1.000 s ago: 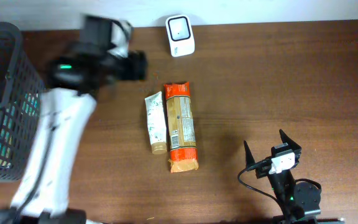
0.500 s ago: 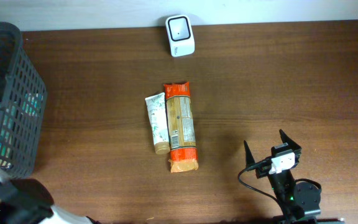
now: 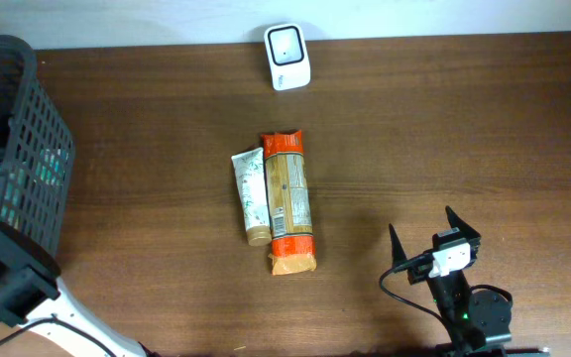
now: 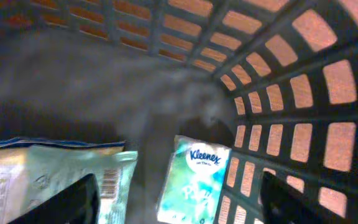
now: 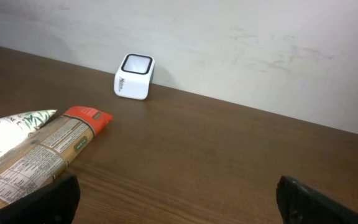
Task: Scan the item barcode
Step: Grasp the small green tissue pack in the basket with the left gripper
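While left gripper (image 4: 178,190) hangs spread inside mesh basket (image 3: 38,188) above Kleenex pack (image 4: 197,180), right gripper (image 3: 420,222) sits spread, empty, near orange snack packet (image 3: 288,203)

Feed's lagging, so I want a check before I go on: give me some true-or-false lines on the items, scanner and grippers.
1. The scanner stands apart from the items. True.
2. The tube lies on top of the pack. False: they lie side by side on the table.
3. The right gripper holds the pack. False: it is open and empty.
4. Tissues lie in the basket. True.
5. The left gripper is shut. False: it is open, inside the basket.
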